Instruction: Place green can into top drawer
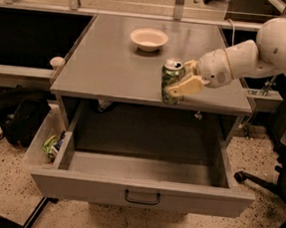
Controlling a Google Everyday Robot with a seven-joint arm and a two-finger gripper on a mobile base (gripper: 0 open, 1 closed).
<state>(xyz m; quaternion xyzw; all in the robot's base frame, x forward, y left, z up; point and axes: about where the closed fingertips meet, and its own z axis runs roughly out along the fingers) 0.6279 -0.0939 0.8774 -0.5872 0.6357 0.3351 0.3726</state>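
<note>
The green can (170, 74), green with white print and a silver top, is upright at the front edge of the grey table top (107, 68), right of centre. My gripper (179, 79) reaches in from the right and is shut on the can, one tan finger (185, 86) across its front. Whether the can rests on the table or hangs just above it I cannot tell. The top drawer (141, 192) is pulled fully open below the table, with a black centre handle (142, 198). Its inside looks empty.
A pale round bowl (148, 38) sits at the table's back centre. A translucent plastic bin (44, 145) with green items hangs at the drawer's left. A black bag (18, 115) lies on the floor at left. A chair base (264, 189) stands at right.
</note>
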